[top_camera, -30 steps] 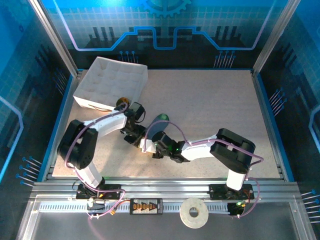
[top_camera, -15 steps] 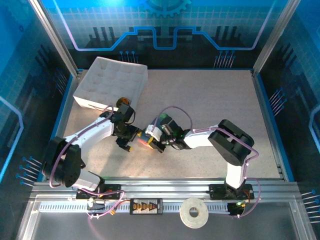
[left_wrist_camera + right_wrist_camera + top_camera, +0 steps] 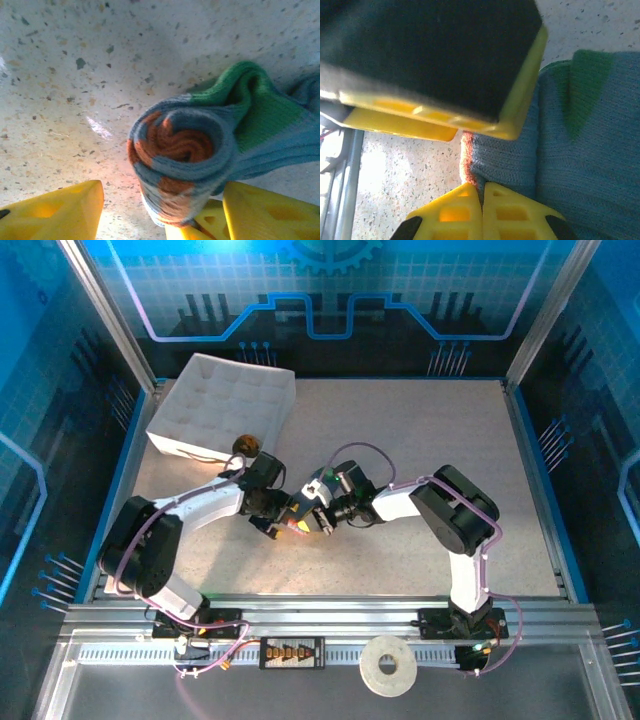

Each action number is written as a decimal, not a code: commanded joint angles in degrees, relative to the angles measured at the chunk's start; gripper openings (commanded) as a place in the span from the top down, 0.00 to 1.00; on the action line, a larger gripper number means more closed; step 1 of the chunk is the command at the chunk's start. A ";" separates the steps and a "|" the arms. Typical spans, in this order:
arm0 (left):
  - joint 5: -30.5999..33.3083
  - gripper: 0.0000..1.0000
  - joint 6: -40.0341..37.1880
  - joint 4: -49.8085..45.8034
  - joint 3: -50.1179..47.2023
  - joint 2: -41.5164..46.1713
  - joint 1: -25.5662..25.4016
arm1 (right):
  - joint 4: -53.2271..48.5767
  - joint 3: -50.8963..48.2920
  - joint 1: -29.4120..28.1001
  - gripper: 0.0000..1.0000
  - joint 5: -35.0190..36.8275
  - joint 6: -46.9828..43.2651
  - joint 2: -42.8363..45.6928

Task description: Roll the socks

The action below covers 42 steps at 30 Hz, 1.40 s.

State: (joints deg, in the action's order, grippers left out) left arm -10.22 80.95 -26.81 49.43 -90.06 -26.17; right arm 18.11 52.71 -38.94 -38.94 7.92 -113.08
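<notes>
1. The left gripper (image 3: 284, 518) is open: its yellow fingers (image 3: 60, 212) stand wide apart on either side of the blue-grey sock (image 3: 175, 145).
2. The sock sits between those fingers as a tight roll standing on end on the speckled counter (image 3: 75, 75), its orange cuff wound in a spiral at the centre.
3. Bare counter shows between the roll and the finger on the left of the wrist view. The other finger is just beside the roll (whether it touches is hard to tell).
4. The green toe and a loose blue-grey length trail from the roll, away from the left gripper's fingertips.
5. The right gripper (image 3: 482, 192) is closed, its two yellow fingertips pressed together right at the orange edge of the roll. I cannot tell whether any knit is pinched between them.
6. From above, the two grippers meet tip to tip over the sock.
7. Beyond the left gripper, a small olive-brown bundle (image 3: 245, 445) lies against the near edge of a white tray (image 3: 215, 400).
</notes>
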 commanded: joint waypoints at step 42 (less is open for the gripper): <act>-1.90 1.00 1.35 -28.03 12.44 -16.86 -0.87 | -0.97 -6.70 -25.75 0.55 52.42 -27.01 12.14</act>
State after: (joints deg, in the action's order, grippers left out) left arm -13.82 82.43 -51.81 63.75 -103.15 -26.83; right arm 18.00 44.71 -63.83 11.16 -19.57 -99.37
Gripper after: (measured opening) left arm 0.069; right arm 0.452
